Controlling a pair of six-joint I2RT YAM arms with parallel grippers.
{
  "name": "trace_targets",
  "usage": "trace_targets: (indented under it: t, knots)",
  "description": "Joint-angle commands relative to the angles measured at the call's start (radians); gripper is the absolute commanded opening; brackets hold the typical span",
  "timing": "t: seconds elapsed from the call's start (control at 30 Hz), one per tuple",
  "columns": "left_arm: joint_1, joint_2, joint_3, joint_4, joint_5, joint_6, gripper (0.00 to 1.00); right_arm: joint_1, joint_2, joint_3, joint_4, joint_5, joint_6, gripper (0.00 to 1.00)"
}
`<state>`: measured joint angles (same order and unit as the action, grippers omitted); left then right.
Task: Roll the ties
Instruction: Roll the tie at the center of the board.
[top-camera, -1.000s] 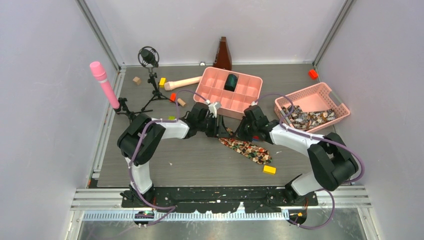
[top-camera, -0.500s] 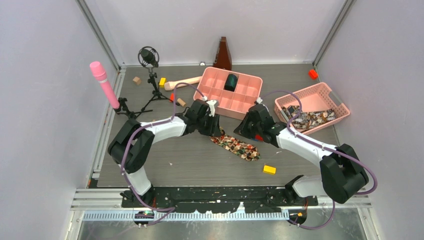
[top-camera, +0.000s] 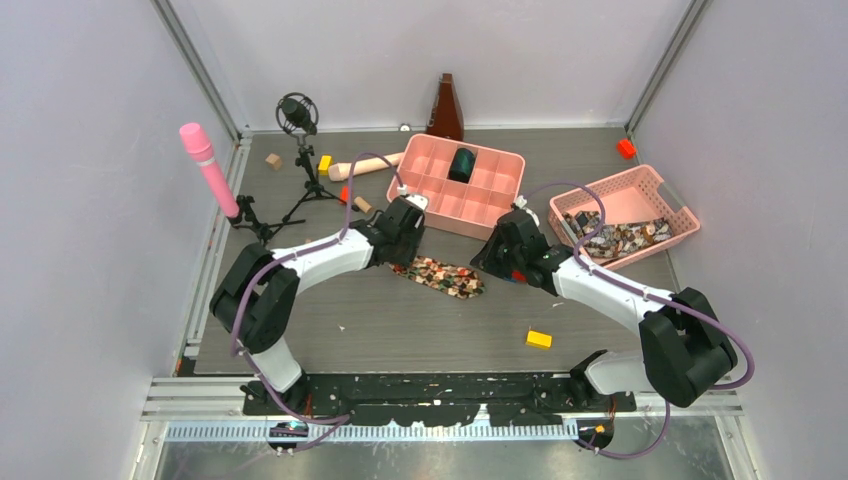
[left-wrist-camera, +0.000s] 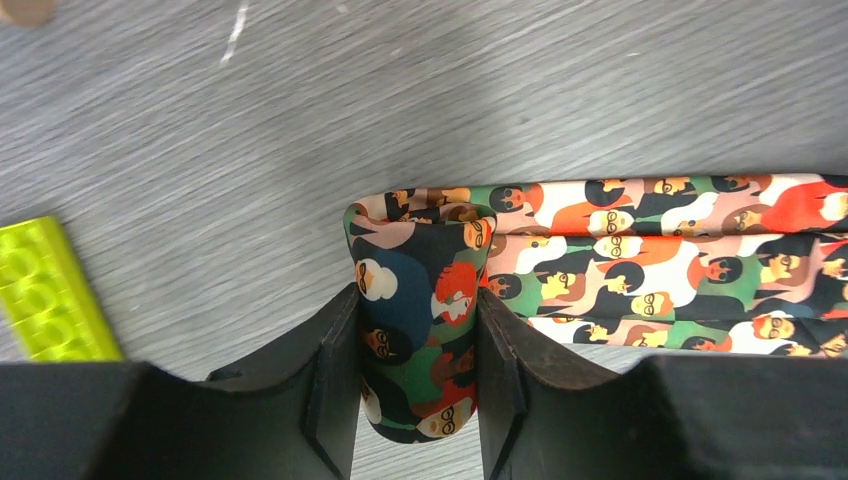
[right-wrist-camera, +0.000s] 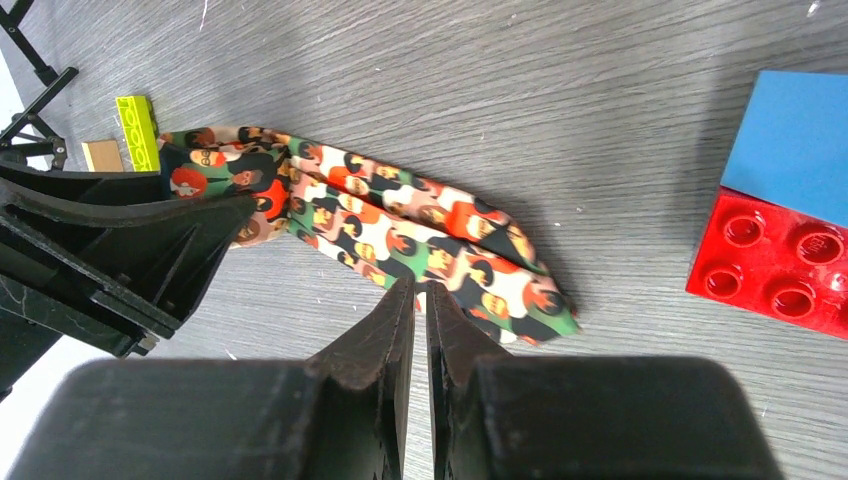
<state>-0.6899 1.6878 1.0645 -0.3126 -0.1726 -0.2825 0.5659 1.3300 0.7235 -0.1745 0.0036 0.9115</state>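
A tie (top-camera: 445, 277) printed with small cartoon faces lies on the grey table. Its left end is rolled into a tube (left-wrist-camera: 420, 300), upright between my left gripper's fingers. My left gripper (left-wrist-camera: 415, 298) is shut on that roll; the flat rest of the tie (left-wrist-camera: 680, 255) runs off to the right. My right gripper (right-wrist-camera: 420, 285) hovers over the near edge of the tie's flat part (right-wrist-camera: 400, 235), its jaws parted by a narrow slit with nothing between them. More ties (top-camera: 612, 238) lie heaped in the pink basket (top-camera: 640, 180).
A pink compartment tray (top-camera: 430, 180) holding a dark cylinder (top-camera: 462, 163) stands just beyond the grippers. Close by are a red block (right-wrist-camera: 780, 270), a blue block (right-wrist-camera: 795, 150), a lime block (left-wrist-camera: 45, 300) and a yellow block (top-camera: 539, 339). Microphone stands (top-camera: 300, 140) occupy the far left.
The left gripper has drawn the tie left and away from the arms, and less of it lies flat. The right gripper has let go of the tie, jaws slightly parted.
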Motion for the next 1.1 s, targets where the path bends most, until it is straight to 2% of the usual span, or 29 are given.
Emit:
trace_targets:
  t: [0.0,0.3,0.47,0.63,0.83,1.07]
  knots:
    - [-0.032,-0.006,0.048,-0.107,-0.212,0.069,0.36,-0.001,-0.027,0.010,0.004,0.027,-0.015,0.16]
    - [-0.146,0.098,0.126,-0.192,-0.473,0.123,0.34,-0.002,-0.037,0.010,-0.005,0.036,-0.015,0.16]
    - [-0.189,0.157,0.156,-0.221,-0.566,0.135,0.34,-0.002,-0.052,0.007,-0.015,0.051,-0.016,0.16]
    - [-0.228,0.192,0.181,-0.242,-0.605,0.137,0.44,-0.003,-0.064,-0.001,-0.016,0.066,-0.014,0.16]
    - [-0.275,0.226,0.218,-0.270,-0.604,0.118,0.60,-0.003,-0.074,-0.009,-0.022,0.079,-0.012,0.16]
    - [-0.313,0.252,0.247,-0.300,-0.622,0.102,0.67,-0.003,-0.104,-0.027,-0.033,0.091,-0.006,0.17]
